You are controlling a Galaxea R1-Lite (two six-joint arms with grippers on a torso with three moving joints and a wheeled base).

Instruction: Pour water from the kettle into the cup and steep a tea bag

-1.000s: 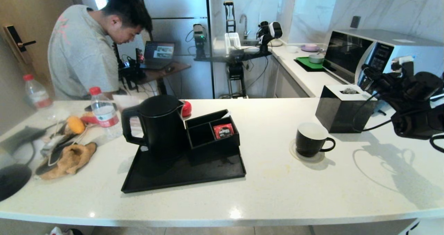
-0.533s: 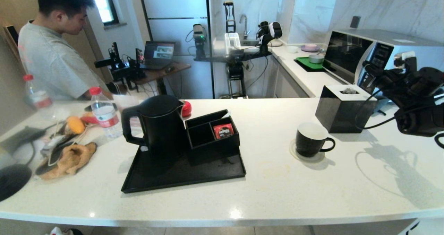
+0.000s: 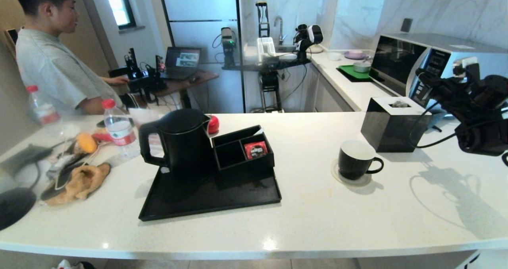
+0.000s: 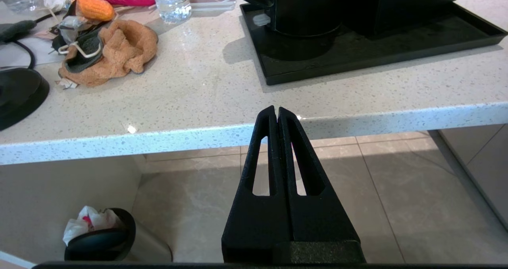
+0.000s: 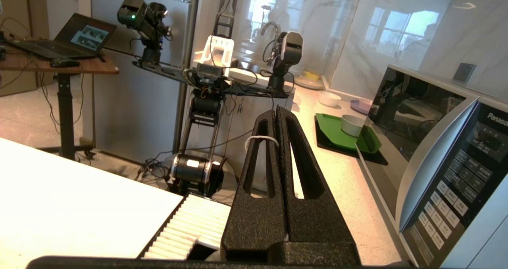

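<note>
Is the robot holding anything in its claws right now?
The left gripper holds nothing. The right gripper is shut and holds nothing; a thin white string is looped around one finger.

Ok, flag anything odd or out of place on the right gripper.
A thin white string is looped around one finger of the right gripper, which is shut. No tea bag shows on it. The cup sits upright on its coaster.

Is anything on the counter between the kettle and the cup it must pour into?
Yes: the black compartment box sits on the tray right beside the kettle, on the cup's side. Beyond it the counter shows nothing else.
</note>
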